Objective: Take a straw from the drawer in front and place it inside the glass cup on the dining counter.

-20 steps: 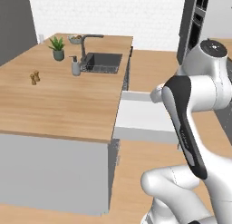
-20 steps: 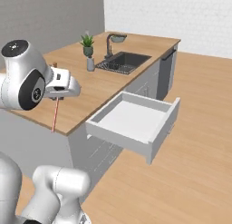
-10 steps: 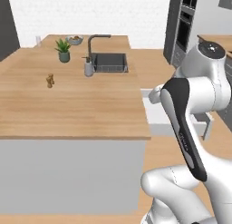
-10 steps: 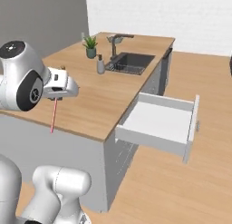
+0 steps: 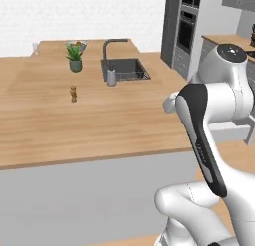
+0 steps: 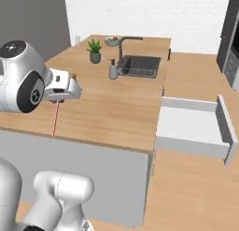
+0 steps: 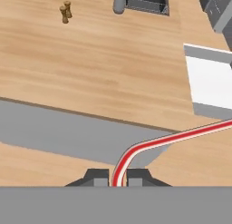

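1. No readable text, labels, brands, numbers or signs anywhere except small brand lettering on the robot arm's dark strip.
2. Table (image 6: 112, 108) top: plain wood grain, no markings.
3. Drawer (image 6: 193, 127): blank white inside, blank grey front.
4. Straw (image 7: 149, 146): red-white stripes, no lettering.

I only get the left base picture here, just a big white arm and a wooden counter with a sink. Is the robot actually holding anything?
Observer: Yes. In the hand view the gripper is shut on the straw, a thin red stick with a bend.
Operator: Which way does it point?
Observer: In the right base view the straw hangs straight down from the gripper, in front of the dining counter.
Operator: And the drawer it came from?
Observer: The drawer stands pulled open at the counter's end, its white inside showing nothing in it.
Operator: Is the cup close?
Observer: No. The glass cup stands at the counter's far corner, past the potted plant.
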